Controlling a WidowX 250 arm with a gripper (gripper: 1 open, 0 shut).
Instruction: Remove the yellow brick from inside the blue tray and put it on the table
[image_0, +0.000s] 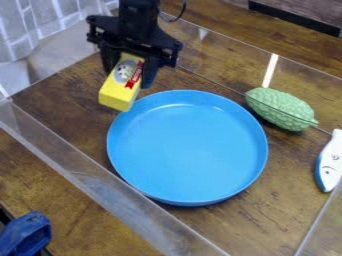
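Note:
The yellow brick (120, 88), with a red-and-white label and round emblem on top, hangs tilted in my gripper (128, 68), which is shut on its upper end. It sits just outside the far left rim of the blue tray (190, 150), above the dark wood table (67, 100). The black gripper points steeply down from the arm at the top of the view. Nothing lies inside the round blue tray. I cannot tell whether the brick's lower end touches the tabletop.
A green ribbed oval object (281, 107) lies right of the tray. A white and blue object (329, 160) pokes in at the right edge. Clear acrylic walls (80, 165) run along the table's near and far sides.

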